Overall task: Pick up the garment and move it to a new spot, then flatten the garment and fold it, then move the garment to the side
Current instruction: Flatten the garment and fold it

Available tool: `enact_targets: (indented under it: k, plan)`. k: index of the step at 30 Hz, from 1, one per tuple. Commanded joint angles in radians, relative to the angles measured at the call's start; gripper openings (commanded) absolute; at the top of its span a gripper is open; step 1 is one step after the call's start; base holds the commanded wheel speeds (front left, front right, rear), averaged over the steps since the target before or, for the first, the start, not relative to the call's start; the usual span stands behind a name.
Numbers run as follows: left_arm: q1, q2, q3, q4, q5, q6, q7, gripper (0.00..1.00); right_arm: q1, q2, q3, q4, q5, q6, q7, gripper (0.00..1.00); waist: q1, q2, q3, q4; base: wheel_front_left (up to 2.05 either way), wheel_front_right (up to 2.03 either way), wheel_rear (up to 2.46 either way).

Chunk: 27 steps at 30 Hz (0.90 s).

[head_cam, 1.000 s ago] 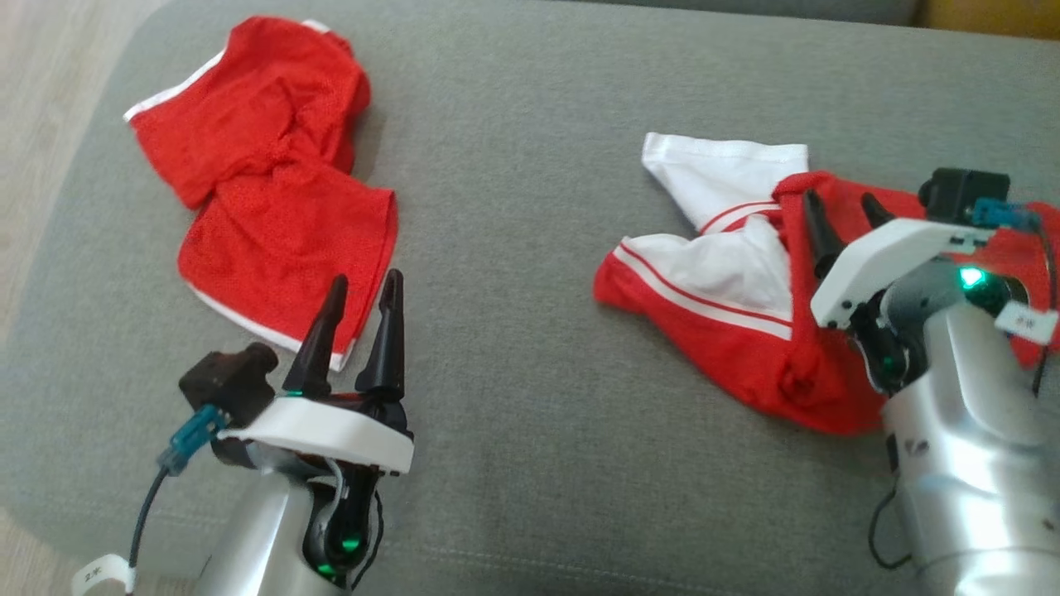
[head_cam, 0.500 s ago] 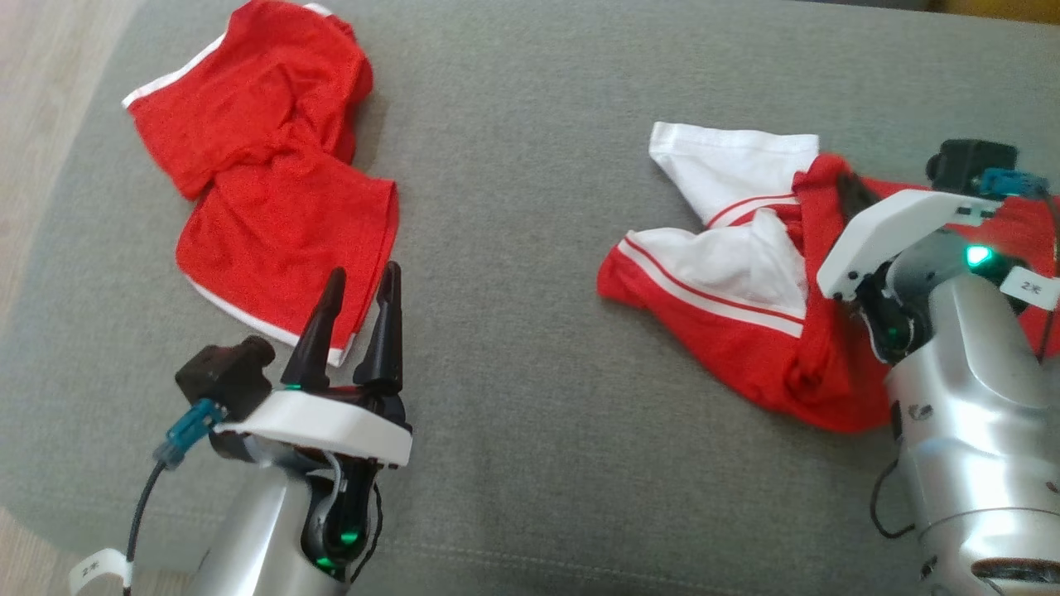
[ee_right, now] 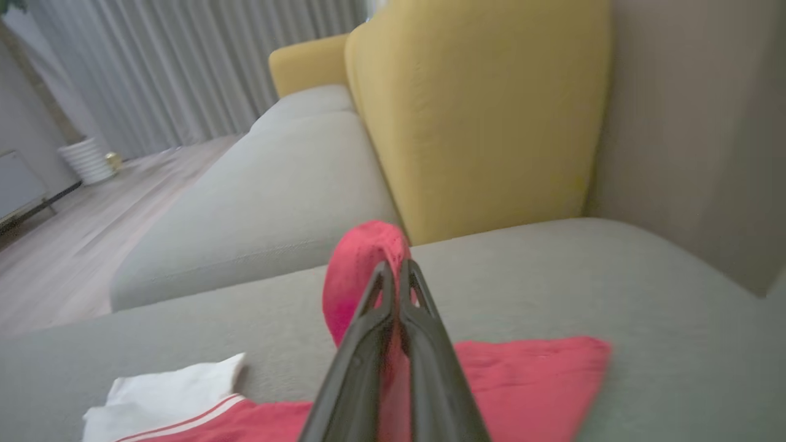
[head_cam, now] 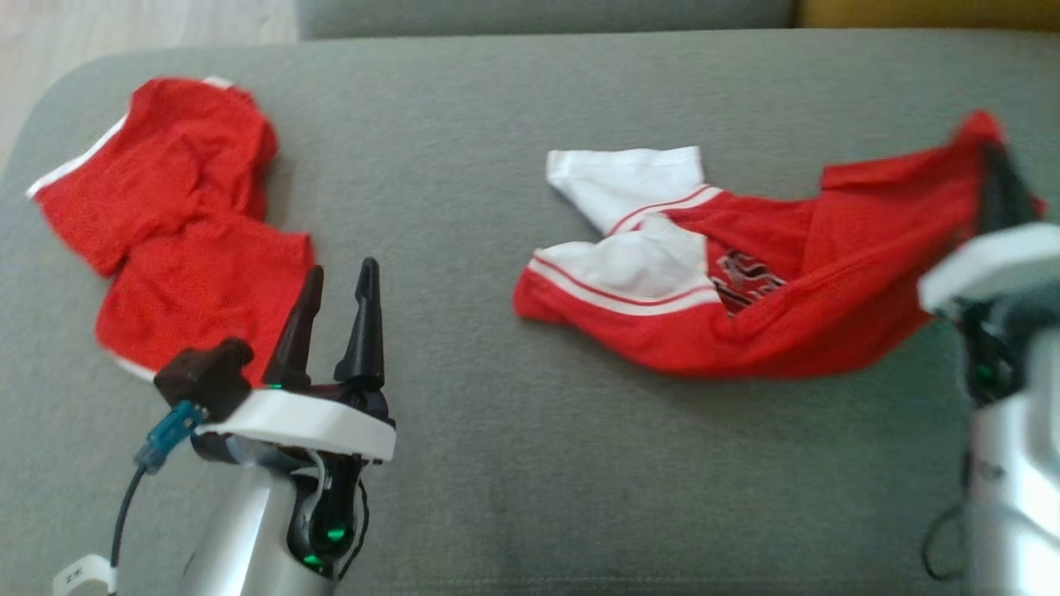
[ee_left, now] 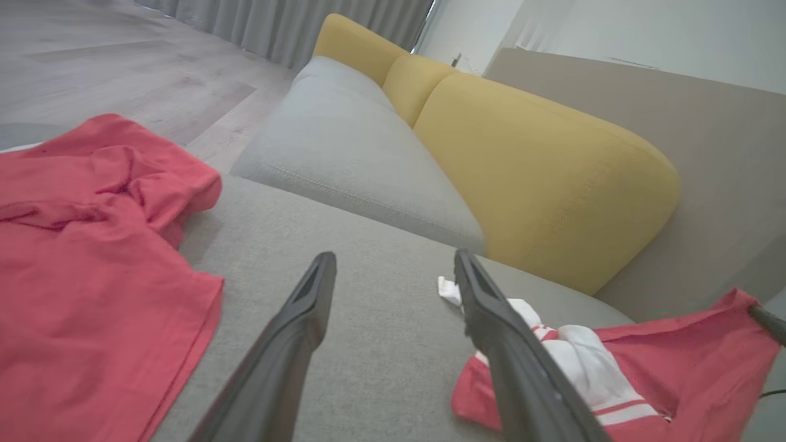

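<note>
Ideally the right pincer, shut on a raised red fold of the garment lying across the sofa cushion, should lift it clear before carrying, while the left pincer hangs wide open.

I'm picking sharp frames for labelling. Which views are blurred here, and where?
Head view: right gripper and the raised end of the shirt are smeared; left gripper and shorts look fairly crisp. Left wrist view: sharp, though the wide lens bows the yellow cushion. Right wrist view: soft throughout, shirt's right edge streaked.
</note>
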Motion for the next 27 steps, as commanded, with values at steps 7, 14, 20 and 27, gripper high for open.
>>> enact_targets:
  k: [7,14,20,27]
  plan:
    - [-0.005,0.008,0.041,-0.046,0.000,0.010,-0.012,1.00,0.188,0.008,-0.134,-0.262,0.017,0.002,0.085,0.00,0.0000,-0.0001,-0.042,-0.085,0.00,0.00,0.00]
    - [-0.009,0.008,0.041,-0.046,0.002,0.006,-0.012,1.00,0.323,0.008,-0.177,-0.230,0.054,0.002,0.148,0.72,0.0000,-0.0001,-0.036,-0.109,0.00,0.00,0.00]
    - [-0.013,0.008,0.042,-0.038,0.006,0.002,-0.012,1.00,0.322,0.008,-0.136,-0.189,0.037,0.002,0.054,1.00,0.0000,-0.0001,-0.034,-0.117,0.00,0.00,0.00]
    - [-0.014,0.008,0.034,-0.033,0.008,-0.004,-0.012,1.00,0.312,0.008,0.101,-0.269,0.117,0.002,-0.103,1.00,0.0000,-0.0001,-0.037,-0.107,0.00,0.00,0.00]
